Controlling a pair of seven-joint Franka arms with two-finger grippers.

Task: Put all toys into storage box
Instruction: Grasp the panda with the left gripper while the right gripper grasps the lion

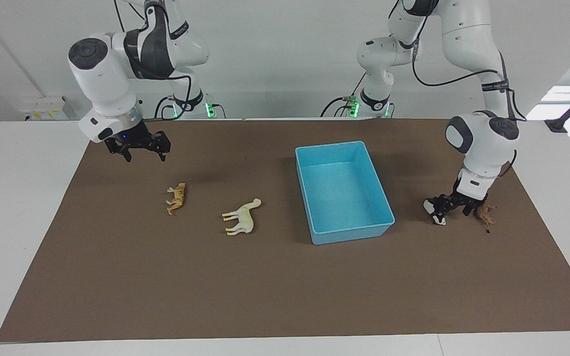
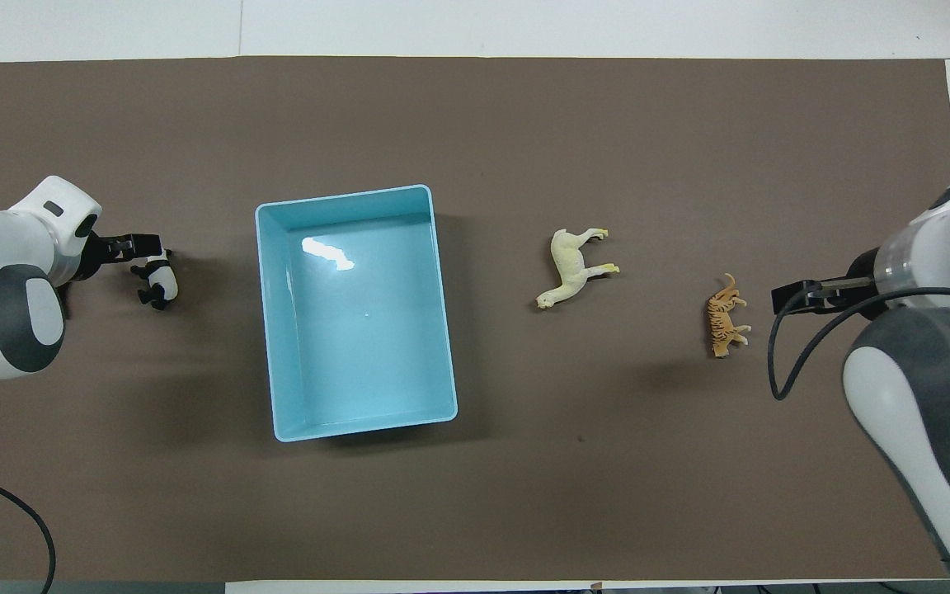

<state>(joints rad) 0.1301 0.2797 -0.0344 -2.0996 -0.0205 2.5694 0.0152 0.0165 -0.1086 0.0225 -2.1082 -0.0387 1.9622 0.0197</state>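
Two end effectors: left end effector (image 1: 455, 203) low between panda (image 1: 435, 211) and lion (image 1: 485, 214), fingers spread; right end effector (image 1: 139, 146) open over worktop (image 1: 285, 277).

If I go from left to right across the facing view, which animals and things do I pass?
Tiger → camel → box → panda → lion

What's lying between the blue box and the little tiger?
Only the cream camel lies between the storage box and the tiger; otherwise bare brown mat, clearest in the overhead view.
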